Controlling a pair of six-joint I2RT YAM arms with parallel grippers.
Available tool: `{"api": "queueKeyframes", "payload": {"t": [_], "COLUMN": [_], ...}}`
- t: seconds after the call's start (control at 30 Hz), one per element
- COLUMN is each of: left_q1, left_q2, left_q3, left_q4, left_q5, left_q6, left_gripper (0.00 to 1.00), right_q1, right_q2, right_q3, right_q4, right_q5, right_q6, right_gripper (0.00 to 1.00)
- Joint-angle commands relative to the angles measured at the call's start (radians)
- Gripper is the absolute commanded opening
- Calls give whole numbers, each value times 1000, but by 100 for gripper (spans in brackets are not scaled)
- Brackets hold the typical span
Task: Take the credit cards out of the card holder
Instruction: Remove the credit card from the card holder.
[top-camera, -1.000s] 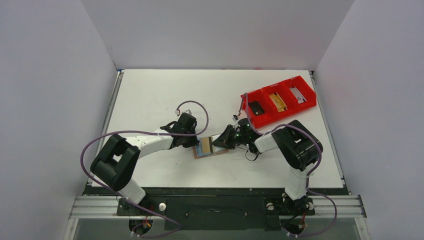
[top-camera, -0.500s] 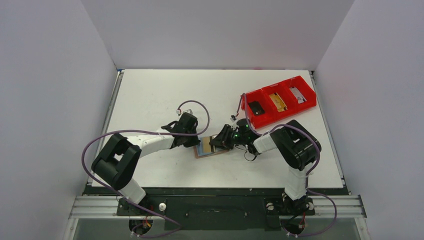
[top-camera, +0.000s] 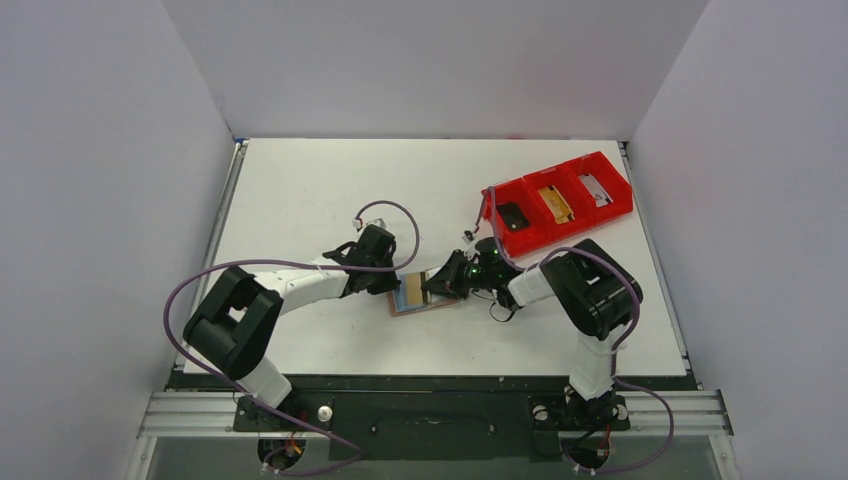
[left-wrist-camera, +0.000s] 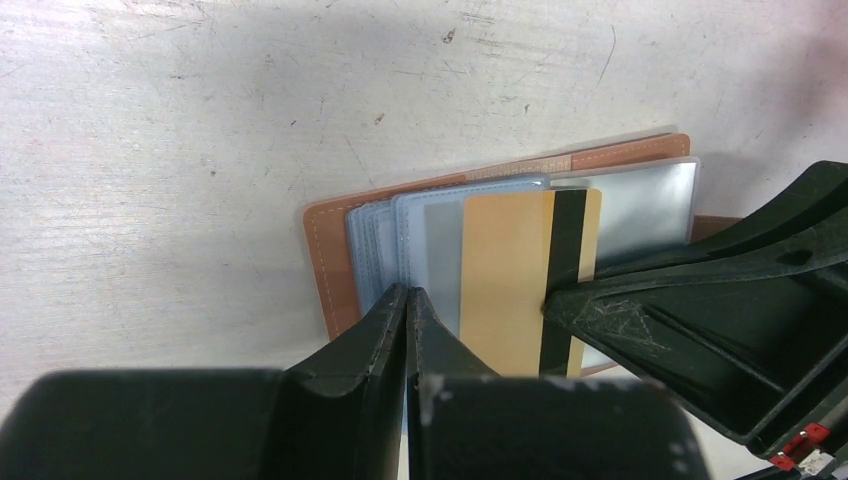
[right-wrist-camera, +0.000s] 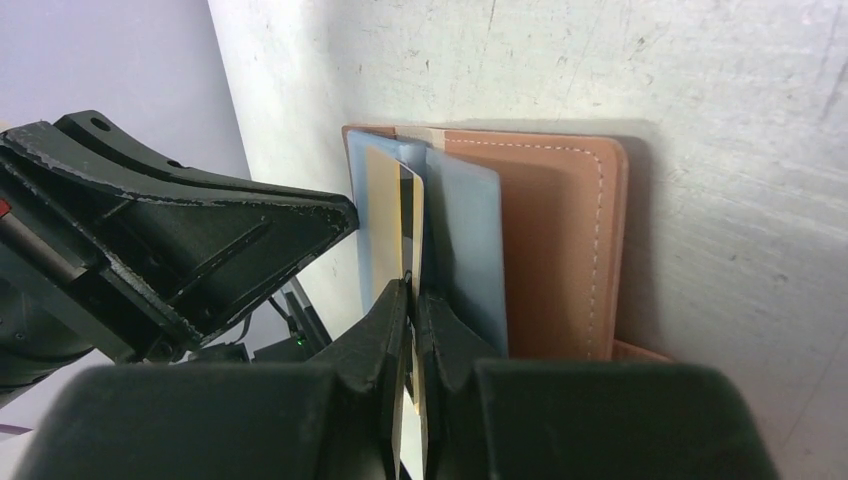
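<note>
The tan card holder (top-camera: 428, 305) lies open on the table between both arms. In the left wrist view its brown cover (left-wrist-camera: 325, 265) and pale blue sleeves (left-wrist-camera: 385, 235) show, with a gold credit card (left-wrist-camera: 505, 285) with a black stripe sticking out of them. My left gripper (left-wrist-camera: 407, 295) is shut, its tips resting on the blue sleeves. My right gripper (right-wrist-camera: 412, 290) is shut on the edge of the gold card (right-wrist-camera: 383, 215), beside the brown cover (right-wrist-camera: 560, 240). From above, the left gripper (top-camera: 393, 283) and right gripper (top-camera: 432, 287) face each other over the holder.
A red compartment tray (top-camera: 520, 240) stands at the back right, holding a dark item, a gold card and a pale card in separate compartments. White walls enclose the table on three sides. The right arm's cable loops close behind its wrist.
The right gripper moved slightly left onto the holder, opened briefly and closed on the gold card. The left arm has not moved.
</note>
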Motion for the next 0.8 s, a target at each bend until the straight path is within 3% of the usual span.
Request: {"api": "queueKeyframes", "payload": {"t": [0.0,0.77], "left_q1": [-5,-3], "left_q2": [65,9], "left_q3": [-39,11], "left_q4": [-117,-147], "left_q5": [-25,-17], "left_q6": [23,52], "left_gripper": [0,0], "right_q1": [-22,-81], "right_q2": [-47,-224], "right_q3": [-23,-38], "right_q4": [6,-227], "right_q5": [24,61], "right_q6": [-52,-185], "right_gripper": [0,0]}}
